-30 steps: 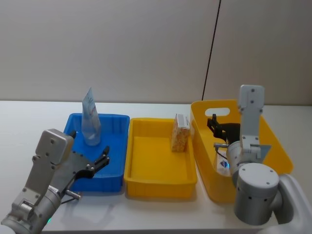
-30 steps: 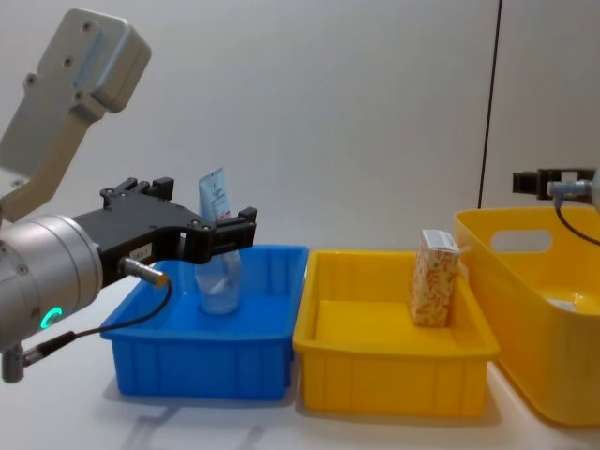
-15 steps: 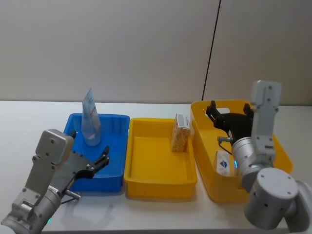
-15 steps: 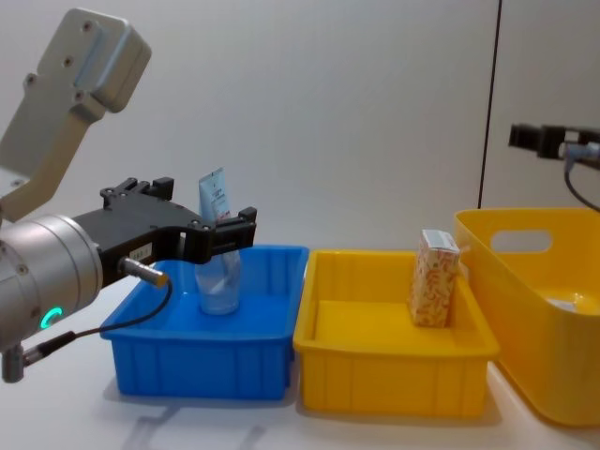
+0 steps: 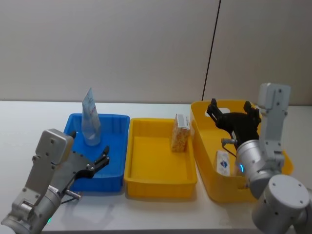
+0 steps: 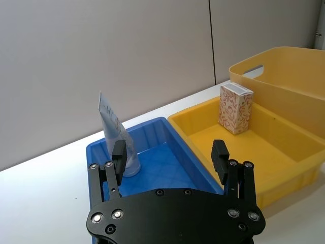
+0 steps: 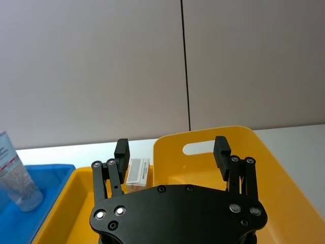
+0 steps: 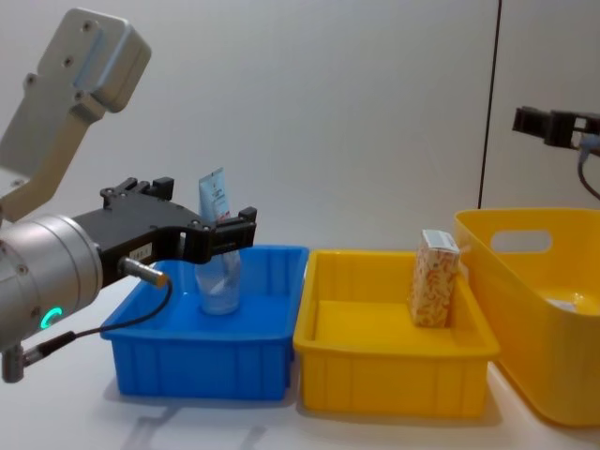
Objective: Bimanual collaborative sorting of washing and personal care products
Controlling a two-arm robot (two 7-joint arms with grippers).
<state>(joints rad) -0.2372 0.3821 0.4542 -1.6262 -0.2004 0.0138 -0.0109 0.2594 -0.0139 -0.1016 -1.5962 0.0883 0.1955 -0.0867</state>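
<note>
Both grippers empty, jaws spread.
Right gripper hangs over the yellow basket, probably to grab; left gripper waits by the tube.

From my remote seat, the deep yellow bin runs off the chest view's right edge, and its wall hides most of the white-labelled item lying inside. My right hand is cut by that same edge. The pale-blue tube stands partly behind my left hand; its print is too small to read.
</note>
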